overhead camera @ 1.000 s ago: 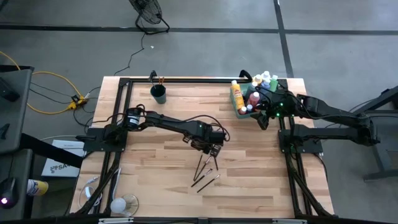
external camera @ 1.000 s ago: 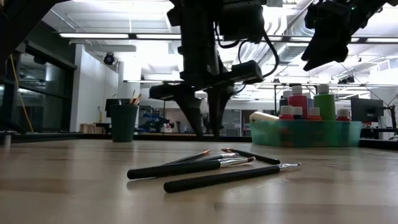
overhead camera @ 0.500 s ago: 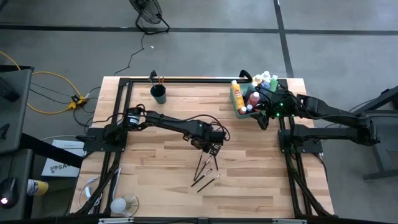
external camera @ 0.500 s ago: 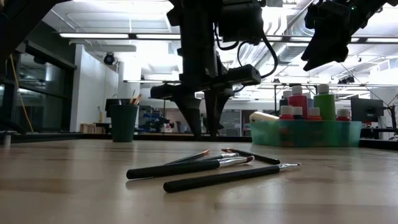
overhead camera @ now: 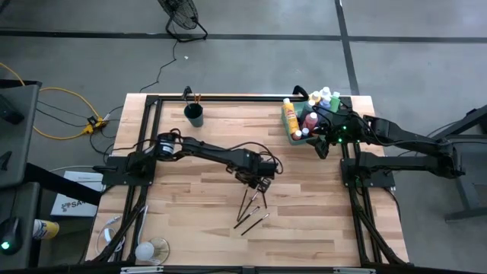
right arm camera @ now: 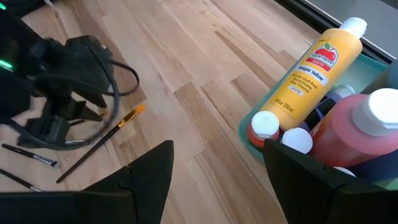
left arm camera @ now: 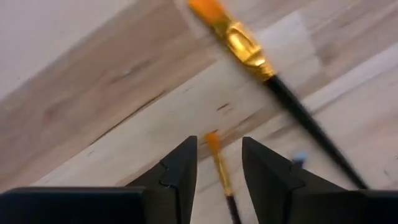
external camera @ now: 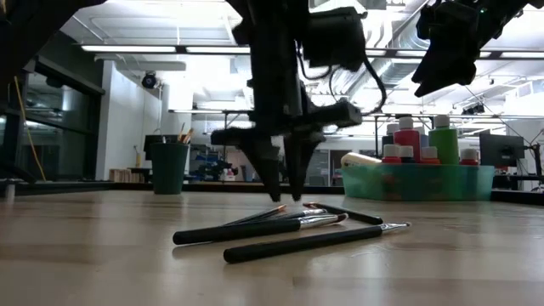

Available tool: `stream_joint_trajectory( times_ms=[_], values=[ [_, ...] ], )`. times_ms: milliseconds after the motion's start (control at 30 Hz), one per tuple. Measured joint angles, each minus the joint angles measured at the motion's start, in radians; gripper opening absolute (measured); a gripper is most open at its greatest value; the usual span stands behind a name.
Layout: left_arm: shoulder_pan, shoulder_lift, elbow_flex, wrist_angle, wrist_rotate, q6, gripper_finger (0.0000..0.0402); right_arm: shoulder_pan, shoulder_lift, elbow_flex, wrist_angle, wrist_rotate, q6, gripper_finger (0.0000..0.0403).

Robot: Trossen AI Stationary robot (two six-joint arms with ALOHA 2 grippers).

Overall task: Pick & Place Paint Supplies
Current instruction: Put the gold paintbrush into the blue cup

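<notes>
I see left gripper (external camera: pixel 285 183) drop lower over the brushes (external camera: pixel 272 229) | jaws apart astride a tip, pick imminent | right gripper (overhead camera: pixel 323 146) open, empty beside tray (overhead camera: pixel 295 138)

The left gripper (external camera: pixel 283 183) is lower now. Its open fingertips (external camera: pixel 272 180) sit closer above the paintbrushes (external camera: pixel 280 229).

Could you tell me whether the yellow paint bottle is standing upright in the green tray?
No, the yellow paint bottle lies tilted on its side across the green tray, its white cap pointing away.
</notes>
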Motion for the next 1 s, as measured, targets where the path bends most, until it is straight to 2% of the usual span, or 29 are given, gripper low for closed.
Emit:
stream_joint_trajectory(
  times_ms=[500,600,800,900,1000],
  values=[
    [-0.002,0.037,0.002,-0.042,-0.005,-0.012,0.0115,0.0,0.0,0.0,-0.005,-0.003,0.0,0.0243],
    [-0.001,0.037,0.001,-0.05,-0.006,-0.012,0.0091,0.0,0.0,0.0,-0.005,-0.003,0.0,0.0243],
    [-0.001,0.037,-0.002,-0.064,0.008,0.003,0.0013,0.0,0.0,0.0,-0.005,-0.003,-0.001,0.0243],
    [0.0,0.038,-0.002,-0.06,0.023,0.011,0.0006,0.0,0.0,0.0,-0.005,-0.003,-0.004,0.0243],
    [-0.001,0.037,-0.002,-0.057,-0.005,0.011,0.0002,0.0,0.0,0.0,-0.005,-0.003,-0.011,0.0243]
  ],
)
